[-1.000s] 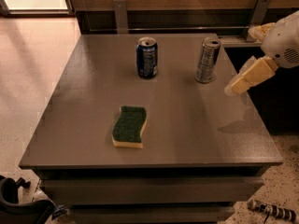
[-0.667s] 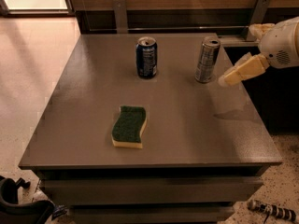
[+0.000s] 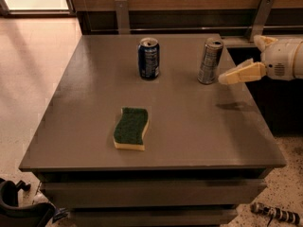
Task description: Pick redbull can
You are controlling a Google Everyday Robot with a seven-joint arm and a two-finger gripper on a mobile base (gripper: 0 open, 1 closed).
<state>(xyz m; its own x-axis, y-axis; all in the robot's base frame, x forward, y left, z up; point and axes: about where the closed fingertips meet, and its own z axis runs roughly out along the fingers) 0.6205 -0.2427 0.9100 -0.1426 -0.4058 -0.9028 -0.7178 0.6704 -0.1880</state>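
Note:
The redbull can (image 3: 209, 60) is a tall, slim silver-grey can standing upright at the back right of the grey table (image 3: 189, 126). My gripper (image 3: 239, 60) reaches in from the right edge, white and cream, just to the right of the can at about mid-can height. Its fingers are spread. The nearer finger (image 3: 239, 73) points left with its tip a short gap from the can's side; the farther finger (image 3: 260, 41) shows behind it. The gripper holds nothing.
A shorter dark blue can (image 3: 148, 58) stands left of the redbull can. A green-topped yellow sponge (image 3: 131, 128) lies in the middle front. A wood-panelled wall with metal brackets (image 3: 122, 14) runs behind the table.
My gripper has moved left and levelled out, so the nearer finger now points at the redbull can's side from close by. The cans and sponge have not moved.

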